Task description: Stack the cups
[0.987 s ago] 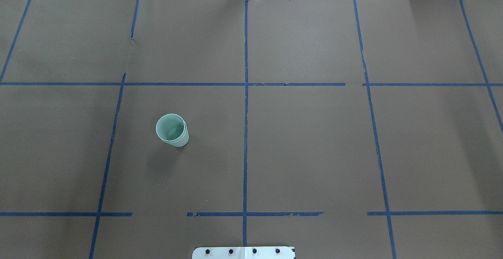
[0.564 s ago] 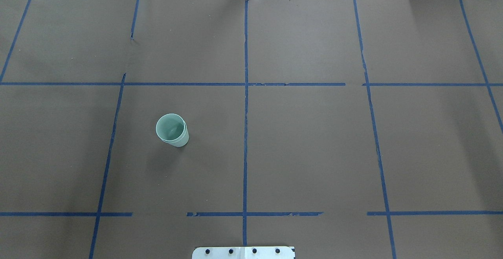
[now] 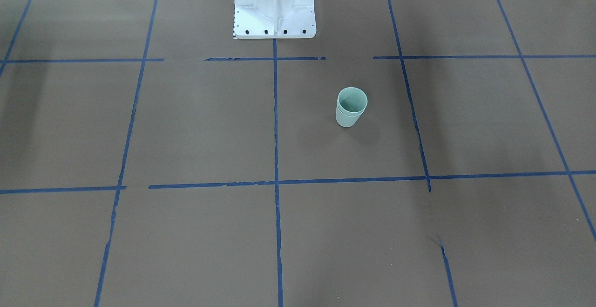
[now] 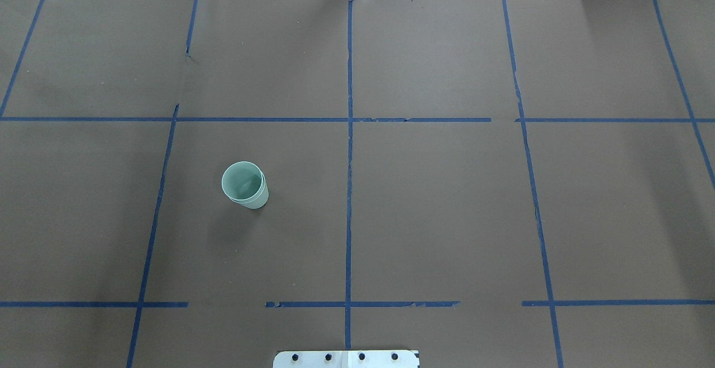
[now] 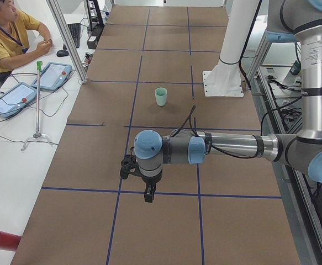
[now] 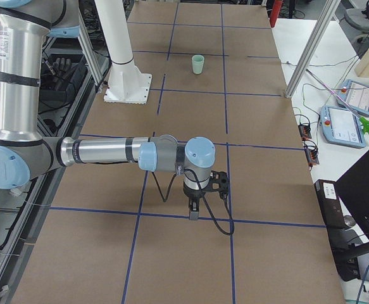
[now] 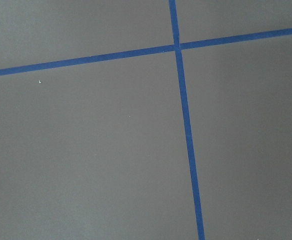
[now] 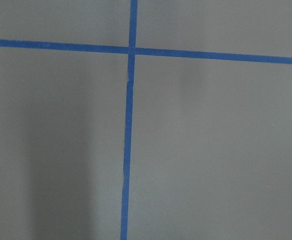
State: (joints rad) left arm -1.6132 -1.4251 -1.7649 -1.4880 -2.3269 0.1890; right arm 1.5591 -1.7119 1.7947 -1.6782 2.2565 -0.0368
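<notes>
The cups [image 4: 244, 185] stand nested, one inside the other, upright on the table [image 4: 447, 217], so I judge the stacking done and the step in hand is only to hold clear. To do that well I'd make no sweep toward the stack, since light plastic tips at a nudge, and I'd check the inner rim sits level; from the front it shows just above the outer one.

The left gripper [image 5: 148, 194] hangs above the table, pointing straight down, its forearm stretched level. The cups are well apart from it, far ahead along the table. The right gripper [image 6: 193, 212] mirrors that pose at the other end, farther from the stack. Only the side cameras show either gripper, so I cannot tell whether their fingers are spread or closed. Both wrist cameras show only paper and tape [image 7: 186, 125]
</notes>
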